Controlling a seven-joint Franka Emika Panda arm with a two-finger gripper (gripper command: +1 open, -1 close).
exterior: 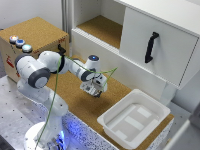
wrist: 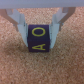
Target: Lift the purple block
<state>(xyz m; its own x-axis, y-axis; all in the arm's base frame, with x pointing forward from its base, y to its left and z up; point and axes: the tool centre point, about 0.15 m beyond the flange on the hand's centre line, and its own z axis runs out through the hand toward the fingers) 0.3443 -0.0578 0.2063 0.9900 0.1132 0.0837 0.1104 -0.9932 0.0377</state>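
A Franka Panda arm (exterior: 47, 67) reaches out over a cork-topped desk (exterior: 75, 102), its pincer (exterior: 93, 90) hanging just above the surface. In the wrist view, the pincer (wrist: 42, 37) is closed narrowly on the purple block (wrist: 40, 38), one pale finger (wrist: 21, 27) pressed against each side of the dark cube. The block carries yellow letters, an "O" on one face and an "A" on the face below it. Whether the cube rests on the cork or is clear of it cannot be told. In the exterior view the block itself is a small dark patch between the pincer's fingertips. Beyond the pincer, toward the exterior view's right, a white plastic tray (exterior: 107, 122) sits at the desk's edge. Behind the pincer stands a white cabinet (exterior: 150, 45) with a black handle (exterior: 151, 47). A green cable (exterior: 52, 102) trails along the arm.
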